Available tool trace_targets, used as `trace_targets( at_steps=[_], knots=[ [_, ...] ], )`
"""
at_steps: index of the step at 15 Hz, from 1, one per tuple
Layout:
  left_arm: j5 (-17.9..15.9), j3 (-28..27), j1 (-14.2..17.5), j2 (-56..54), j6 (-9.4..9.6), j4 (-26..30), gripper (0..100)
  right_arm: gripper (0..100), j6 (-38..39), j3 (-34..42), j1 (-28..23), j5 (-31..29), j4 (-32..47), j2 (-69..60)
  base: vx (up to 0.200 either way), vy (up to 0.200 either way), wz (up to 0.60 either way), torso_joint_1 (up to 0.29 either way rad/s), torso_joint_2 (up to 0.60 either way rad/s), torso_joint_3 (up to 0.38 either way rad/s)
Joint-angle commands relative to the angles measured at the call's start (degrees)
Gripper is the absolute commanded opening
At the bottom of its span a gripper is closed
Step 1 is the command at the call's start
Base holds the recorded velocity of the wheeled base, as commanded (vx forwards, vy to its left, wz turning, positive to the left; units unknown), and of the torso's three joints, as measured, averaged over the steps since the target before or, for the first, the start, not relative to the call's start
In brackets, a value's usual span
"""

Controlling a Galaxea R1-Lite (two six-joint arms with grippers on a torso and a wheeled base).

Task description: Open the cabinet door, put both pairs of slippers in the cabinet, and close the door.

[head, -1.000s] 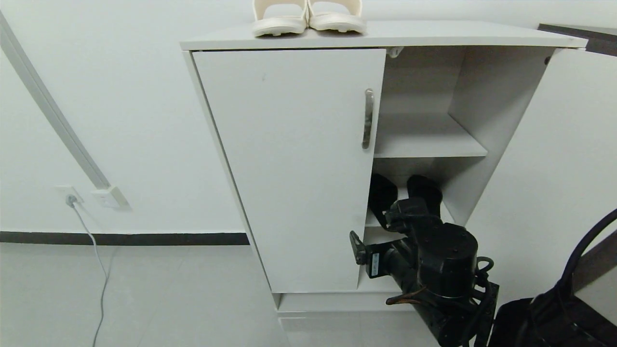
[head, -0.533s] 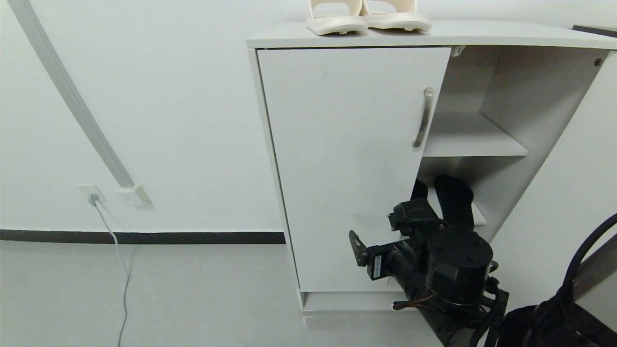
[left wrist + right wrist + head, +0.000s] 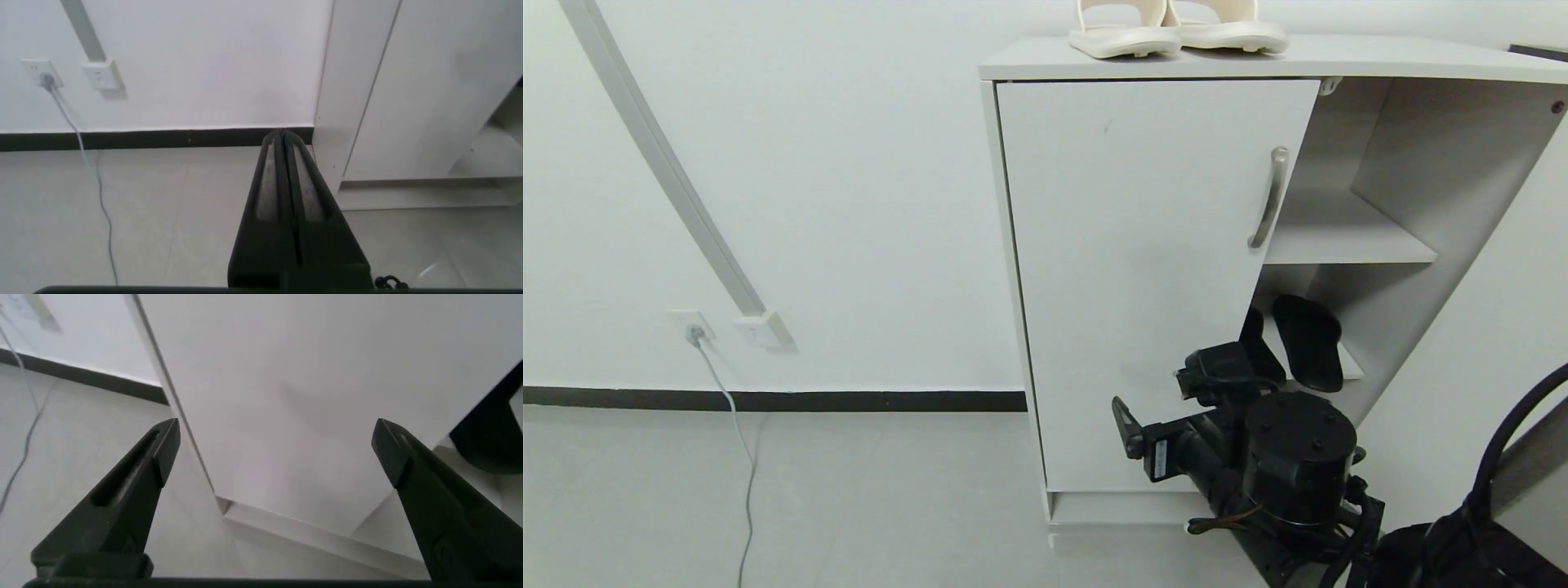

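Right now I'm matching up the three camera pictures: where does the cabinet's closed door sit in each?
Head view: closed door, the cabinet's left half, beside the open side holding black slippers.
Left wrist view: closed door, to the right of the shut left gripper.
Right wrist view: closed door, straight ahead of the open right gripper.
Shared landmark: black skirting strip.

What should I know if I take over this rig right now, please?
Left gripper: shut, empty, aimed at the floor by the cabinet.
Right gripper: open, empty, facing the shut left door low down.
Done: right door open; black slippers on the lower shelf inside.
Left: put the white slippers, now on the cabinet top, inside; close the door.
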Motion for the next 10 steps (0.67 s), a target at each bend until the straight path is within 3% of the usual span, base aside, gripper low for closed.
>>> trace_targets(
  at_steps=[1, 4, 7, 10],
  knots=[
    [0.04, 0.00, 0.04, 0.07, 0.02, -0.06, 0, 100, -0.01, 0.00, -0.03, -0.03, -0.04, 0.26, 0.000, 0.000, 0.00, 0.000, 0.00, 0.000],
    [0.04, 0.00, 0.04, 0.07, 0.02, -0.06, 0, 100, -0.10, 0.00, -0.03, -0.11, 0.31, 0.26, 0.000, 0.000, 0.00, -0.001, -0.03, -0.038],
    [0.04, 0.00, 0.04, 0.07, 0.02, -0.06, 0, 100, -0.45, 0.00, -0.12, -0.11, 0.22, 0.26, 0.000, 0.000, 0.00, -0.001, -0.19, -0.318],
    [0.04, 0.00, 0.04, 0.07, 0.02, -0.06, 0, 100, -0.45, 0.08, -0.12, -0.11, 0.22, 0.26, 0.000, 0.000, 0.00, 0.036, -0.52, -0.370]
  ],
)
